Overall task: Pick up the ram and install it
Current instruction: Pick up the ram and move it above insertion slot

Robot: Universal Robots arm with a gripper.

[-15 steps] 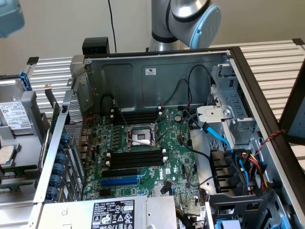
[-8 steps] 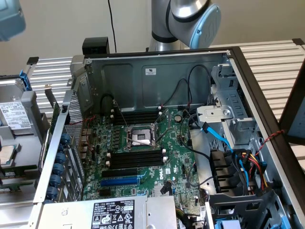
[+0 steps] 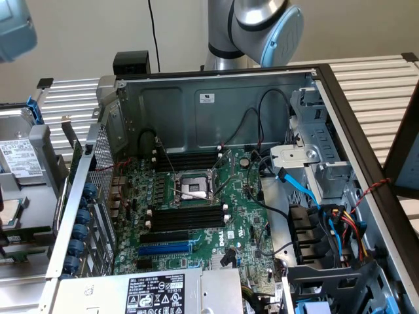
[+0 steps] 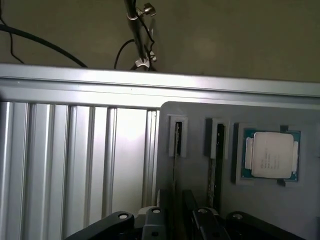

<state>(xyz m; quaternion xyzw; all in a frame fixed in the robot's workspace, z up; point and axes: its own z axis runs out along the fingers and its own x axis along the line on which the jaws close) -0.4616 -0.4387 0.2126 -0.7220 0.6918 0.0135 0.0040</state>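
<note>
Two ram sticks stand on edge in slots of a grey holder block: one ram stick and a second ram stick beside it. My gripper hovers over the holder, open, with one finger and the other finger on either side of the first stick's line, holding nothing. The open computer case lies on the table, its green motherboard facing up. Black memory slots with white end clips run beside the processor socket, and another slot bank lies beyond it.
A processor chip rests in the holder next to the sticks. Ribbed aluminium table lies beside it. A blue expansion slot, loose cables, drive cage and power supply crowd the case. The arm's base rises behind it.
</note>
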